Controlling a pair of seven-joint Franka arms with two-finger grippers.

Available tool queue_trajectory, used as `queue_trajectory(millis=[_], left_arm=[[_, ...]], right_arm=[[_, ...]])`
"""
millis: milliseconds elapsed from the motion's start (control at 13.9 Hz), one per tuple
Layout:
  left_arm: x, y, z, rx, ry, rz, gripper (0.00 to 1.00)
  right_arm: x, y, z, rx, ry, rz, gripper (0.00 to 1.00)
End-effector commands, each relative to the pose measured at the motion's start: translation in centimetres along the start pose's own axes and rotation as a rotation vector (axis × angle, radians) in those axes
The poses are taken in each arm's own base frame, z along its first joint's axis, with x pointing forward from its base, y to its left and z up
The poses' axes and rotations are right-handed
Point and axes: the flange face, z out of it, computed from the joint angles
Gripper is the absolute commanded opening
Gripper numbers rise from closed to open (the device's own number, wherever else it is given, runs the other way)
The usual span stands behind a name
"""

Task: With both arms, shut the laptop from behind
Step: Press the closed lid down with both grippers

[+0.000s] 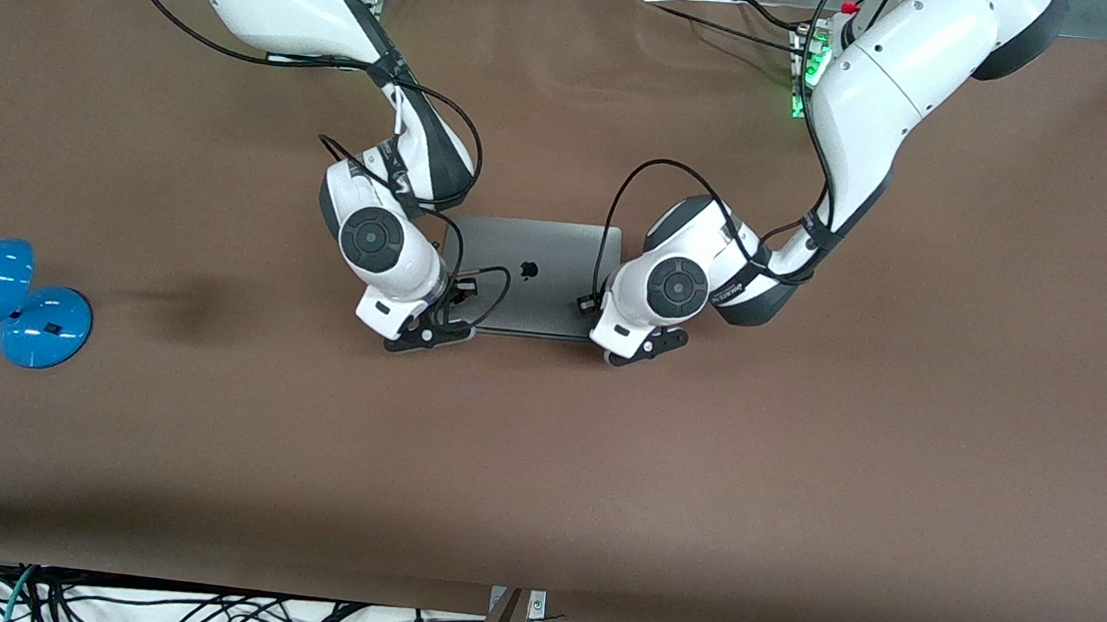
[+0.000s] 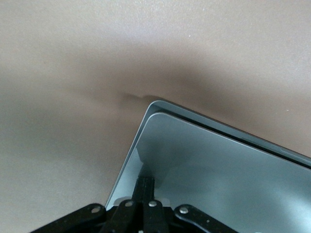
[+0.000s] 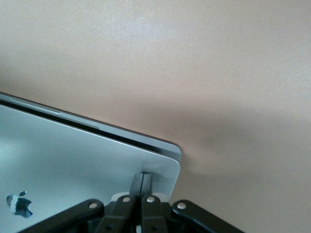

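The grey-silver laptop (image 1: pixel 548 255) lies in the middle of the brown table, its lid with the black apple logo facing up. The lid is down almost flat on the base, and both wrist views show only a thin dark gap at its edge. My right gripper (image 1: pixel 463 291) is shut, its fingertips resting on the lid corner toward the right arm's end (image 3: pixel 142 175). My left gripper (image 1: pixel 582 304) is shut, its fingertips on the lid corner toward the left arm's end (image 2: pixel 146 180). The lid also shows in the left wrist view (image 2: pixel 218 165) and the right wrist view (image 3: pixel 73 155). Keyboard and screen are hidden.
A blue desk lamp (image 1: pixel 3 298) lies on the table at the right arm's end. Loose black cables (image 1: pixel 187 610) hang past the table's edge nearest the front camera. Brown table (image 1: pixel 599 475) surrounds the laptop.
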Motion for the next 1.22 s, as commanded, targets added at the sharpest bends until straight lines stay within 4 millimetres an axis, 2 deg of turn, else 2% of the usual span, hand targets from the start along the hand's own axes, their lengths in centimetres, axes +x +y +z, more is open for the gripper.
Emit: queue_trajectory(millis=[0, 287, 502, 789, 1148], left_arm=[[0.7, 0.3, 0.7, 0.013, 0.024, 0.018, 0.02], [0.7, 0.6, 2.2, 0.024, 0.056, 0.022, 0.02], [0.8, 0.5, 2.4, 0.026, 0.056, 0.022, 0.02], [0.6, 0.6, 2.5, 0.028, 0.057, 0.025, 0.02], [0.6, 0.6, 2.5, 0.029, 0.058, 0.024, 0.02]], right_arm=[[0.8, 0.5, -0.1, -0.014, 0.035, -0.036, 0.04], [0.9, 0.6, 1.4, -0.028, 0.035, -0.049, 0.04], [1.0, 0.6, 3.0, -0.022, 0.046, -0.048, 0.04], [1.0, 0.6, 3.1, -0.022, 0.044, -0.051, 0.04], [1.1, 1.0, 2.3, -0.011, 0.043, -0.035, 0.05]])
